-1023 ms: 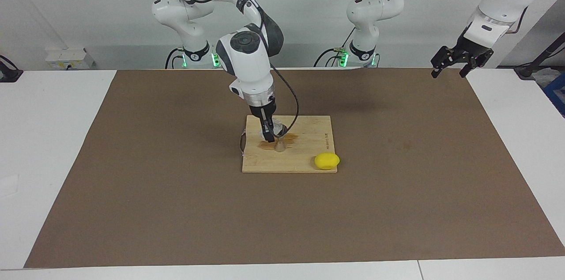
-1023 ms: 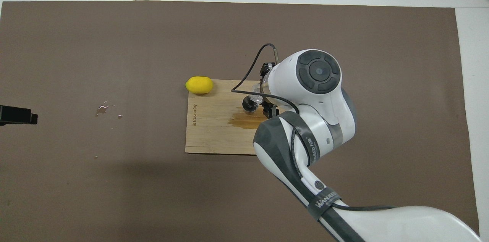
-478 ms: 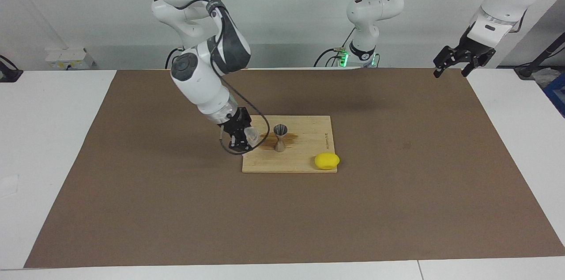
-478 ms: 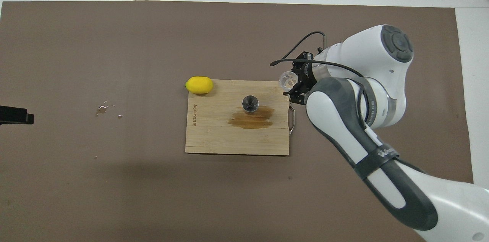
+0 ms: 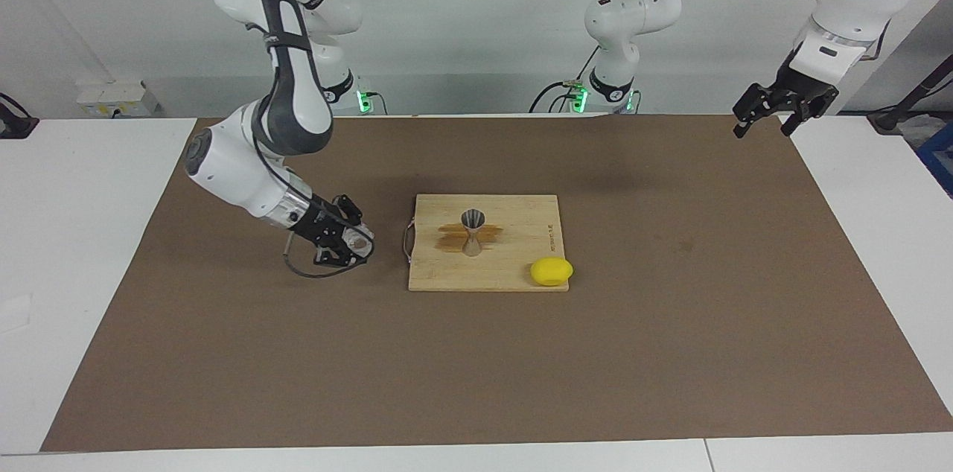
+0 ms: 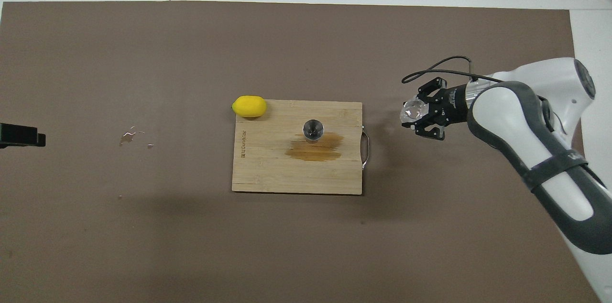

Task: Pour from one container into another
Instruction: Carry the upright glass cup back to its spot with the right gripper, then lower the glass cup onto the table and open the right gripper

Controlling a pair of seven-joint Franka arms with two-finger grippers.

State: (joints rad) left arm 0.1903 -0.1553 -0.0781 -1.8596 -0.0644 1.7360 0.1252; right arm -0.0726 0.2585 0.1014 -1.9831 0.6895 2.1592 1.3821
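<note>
The silvery jigger (image 5: 472,231) stands upright on the wooden cutting board (image 5: 514,275), beside a wet stain; it also shows in the overhead view (image 6: 313,130). My right gripper (image 5: 350,241) is shut on the clear glass cup (image 5: 360,240) and holds it tilted, low over the brown mat beside the board, toward the right arm's end of the table. The gripper (image 6: 417,117) and the cup (image 6: 411,110) also show in the overhead view. My left gripper (image 5: 763,118) waits open, raised over the mat's corner at the left arm's end.
A yellow lemon (image 5: 552,272) lies at the board's corner farther from the robots, also seen in the overhead view (image 6: 249,106). A brown wet patch (image 6: 315,149) marks the board (image 6: 267,174). Small droplets (image 6: 131,135) lie on the mat toward the left arm's end.
My right gripper has carried the glass cup from over the jigger off the board toward the right arm's end and lowered it. The jigger now stands uncovered. The left arm barely moved.
</note>
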